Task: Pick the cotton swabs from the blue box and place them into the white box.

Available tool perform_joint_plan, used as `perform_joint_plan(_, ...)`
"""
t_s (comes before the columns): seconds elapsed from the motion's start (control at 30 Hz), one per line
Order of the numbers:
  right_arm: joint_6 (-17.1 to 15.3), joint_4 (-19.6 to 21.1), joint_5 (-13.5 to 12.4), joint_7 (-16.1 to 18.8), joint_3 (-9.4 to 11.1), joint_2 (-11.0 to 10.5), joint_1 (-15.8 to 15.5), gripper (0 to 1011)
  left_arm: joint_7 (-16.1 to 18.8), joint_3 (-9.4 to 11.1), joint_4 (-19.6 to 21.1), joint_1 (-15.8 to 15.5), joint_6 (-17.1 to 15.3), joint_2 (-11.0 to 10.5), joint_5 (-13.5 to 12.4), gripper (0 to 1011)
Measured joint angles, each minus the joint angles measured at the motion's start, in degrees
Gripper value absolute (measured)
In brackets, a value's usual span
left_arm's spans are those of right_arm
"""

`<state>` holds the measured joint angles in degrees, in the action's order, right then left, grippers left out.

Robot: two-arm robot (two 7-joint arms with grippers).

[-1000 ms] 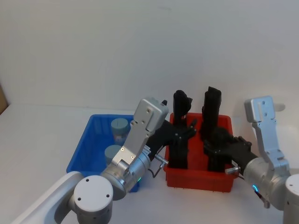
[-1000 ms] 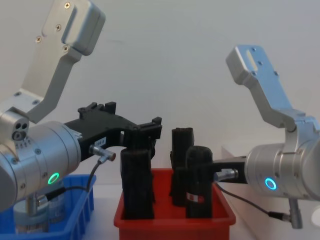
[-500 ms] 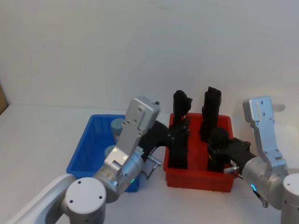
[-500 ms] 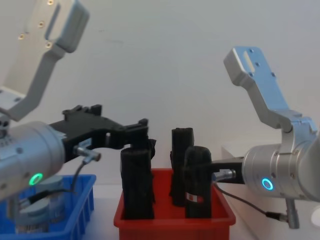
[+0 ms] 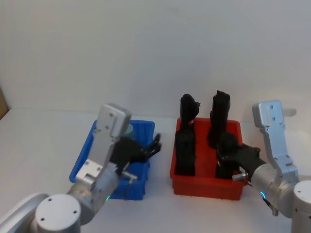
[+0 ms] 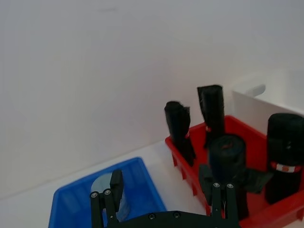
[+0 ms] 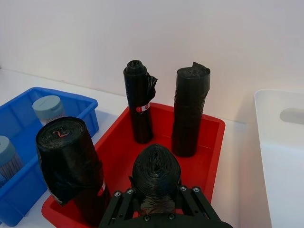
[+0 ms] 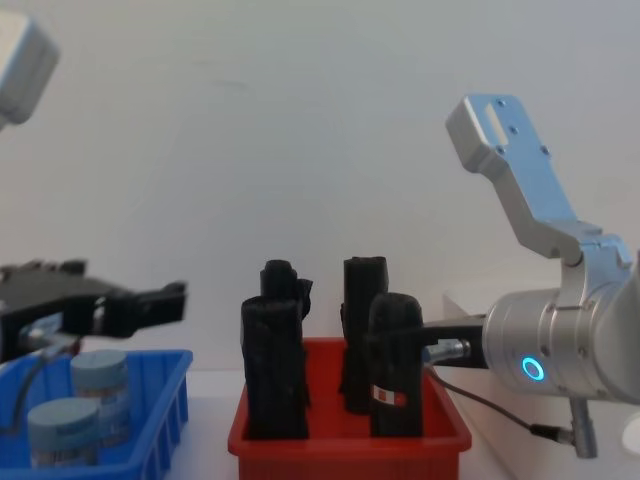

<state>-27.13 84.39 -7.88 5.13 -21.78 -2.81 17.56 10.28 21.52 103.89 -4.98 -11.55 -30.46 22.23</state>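
You have a white tabletop (image 5: 43,136) under everything. The large white box (image 7: 280,156) of plastic, with rounded corners, stands at the robot's right, just beside the shallow red bin (image 5: 206,187) of plastic. To the left of the red bin, with a narrow strip of tabletop between them, stands the shallow bright blue box (image 5: 143,124) with ribbed sides.

Your left gripper (image 5: 156,144) hovers above the blue box, over the side nearest the red bin. Its fingers (image 6: 114,187) are apart and hold nothing. Your right gripper (image 5: 224,153) is above the rim of the red bin, against the front right roll (image 7: 156,168). I cannot tell if it clamps this roll or not.

Four tall black rolls (image 8: 362,320) stand upright in the red bin.

Two small cylindrical cotton swab jars (image 8: 100,385) with pale grey-blue lids stand upright in the blue box, near each other. They are lower than the left gripper and more toward the robot's left, and the gripper does not touch them.
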Motion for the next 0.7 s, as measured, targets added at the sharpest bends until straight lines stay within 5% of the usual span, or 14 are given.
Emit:
perform_joint_plan(0.33, -0.01, -0.07, 0.0, -0.05, 0.01, 0.04, 0.04, 348, 3.74, -1.78, 1.13, 3.63, -3.06, -2.91, 4.31, 1002)
perform_joint_plan(0.7, -0.01, -0.08, 0.0, -0.05, 0.01, 0.07, 0.04, 348, 1.81, -2.49, -2.21, 2.88, -4.49, -2.4, 4.9, 1003)
